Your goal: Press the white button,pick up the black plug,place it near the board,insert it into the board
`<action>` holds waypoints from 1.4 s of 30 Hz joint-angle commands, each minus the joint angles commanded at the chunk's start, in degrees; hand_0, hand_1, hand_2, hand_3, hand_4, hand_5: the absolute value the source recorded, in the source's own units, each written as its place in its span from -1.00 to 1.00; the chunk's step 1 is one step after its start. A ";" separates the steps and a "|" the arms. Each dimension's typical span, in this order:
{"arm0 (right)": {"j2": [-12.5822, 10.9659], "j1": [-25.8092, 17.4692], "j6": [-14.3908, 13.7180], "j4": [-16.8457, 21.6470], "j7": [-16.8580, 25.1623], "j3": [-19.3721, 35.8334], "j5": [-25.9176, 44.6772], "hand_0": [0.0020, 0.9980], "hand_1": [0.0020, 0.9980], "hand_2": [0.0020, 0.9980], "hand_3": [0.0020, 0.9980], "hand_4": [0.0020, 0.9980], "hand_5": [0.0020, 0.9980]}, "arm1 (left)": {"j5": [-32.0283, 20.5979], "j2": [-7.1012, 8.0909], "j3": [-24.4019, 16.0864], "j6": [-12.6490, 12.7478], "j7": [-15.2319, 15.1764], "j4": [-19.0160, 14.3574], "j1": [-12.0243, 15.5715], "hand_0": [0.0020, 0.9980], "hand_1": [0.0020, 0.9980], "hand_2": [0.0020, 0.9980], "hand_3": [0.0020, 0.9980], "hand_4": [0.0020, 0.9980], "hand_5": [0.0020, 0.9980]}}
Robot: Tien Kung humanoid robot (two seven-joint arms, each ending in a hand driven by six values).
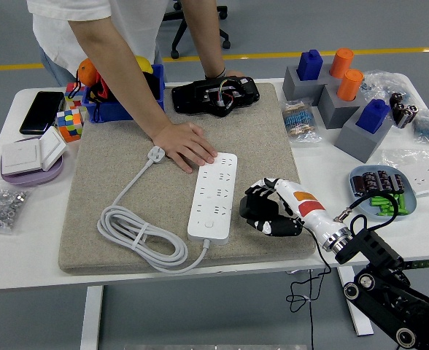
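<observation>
Power strip (213,197), white, multi-socket, lies lengthwise on grey felt mat (120,168) w/ its cord (138,237) coiled left of it and white plug (156,154) near its far-left corner. Person's hand (187,144) rests flat at strip's far end, prob. to steady it for a press. Right robot hand (262,211), black fingers closed round the black plug, sits just right of strip's near half, approx. level w/ the white button (209,213) on strip's near end; not touching yet. Black plug: in right hand; a black device (214,95) w/ wiring lies beyond strip's far end. Left arm not visible.
</observation>
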 joint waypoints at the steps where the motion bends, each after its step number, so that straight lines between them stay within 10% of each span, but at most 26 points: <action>1: 0.03 0.14 -0.06 0.23 0.05 -0.03 0.02 -1.00 -0.92 -0.76 -0.15 0.38 -1.00 | -0.07 0.02 0.09 -0.01 0.00 0.00 0.00 -0.06 -0.01 0.04 0.14 0.21 -0.50; 42: 4.19 9.37 1.39 -5.62 -1.05 -8.02 -1.20 -1.00 -0.93 -0.75 -0.19 0.30 -1.00 | -0.17 0.16 0.29 0.03 0.03 0.00 -0.26 -0.06 -0.01 0.04 0.14 0.21 -0.50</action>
